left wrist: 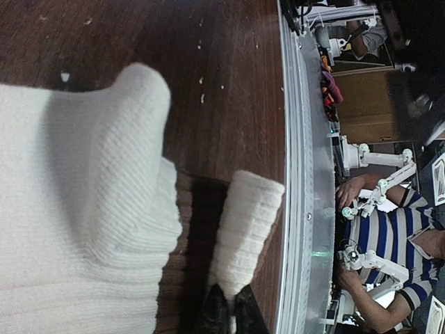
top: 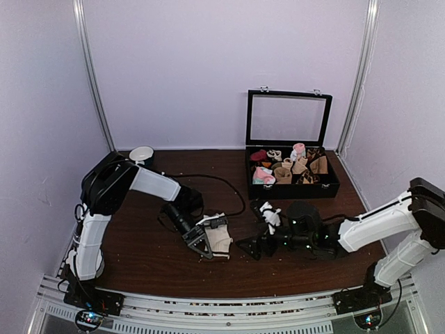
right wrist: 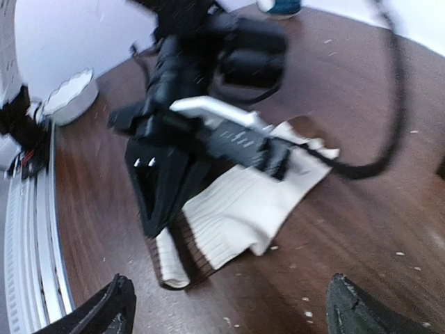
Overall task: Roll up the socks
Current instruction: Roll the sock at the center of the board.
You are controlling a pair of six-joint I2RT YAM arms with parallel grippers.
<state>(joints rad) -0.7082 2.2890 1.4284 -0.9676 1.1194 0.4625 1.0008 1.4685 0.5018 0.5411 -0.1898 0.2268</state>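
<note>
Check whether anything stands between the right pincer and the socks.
Nothing lies on the table between the open right pincer and the socks. The left pincer, shut on the socks' ribbed edge, covers part of them.

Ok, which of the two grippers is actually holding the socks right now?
The left gripper: its jaws are pinched shut on a pale folded edge of the socks. The right gripper stands wide open, holding nothing.
</note>
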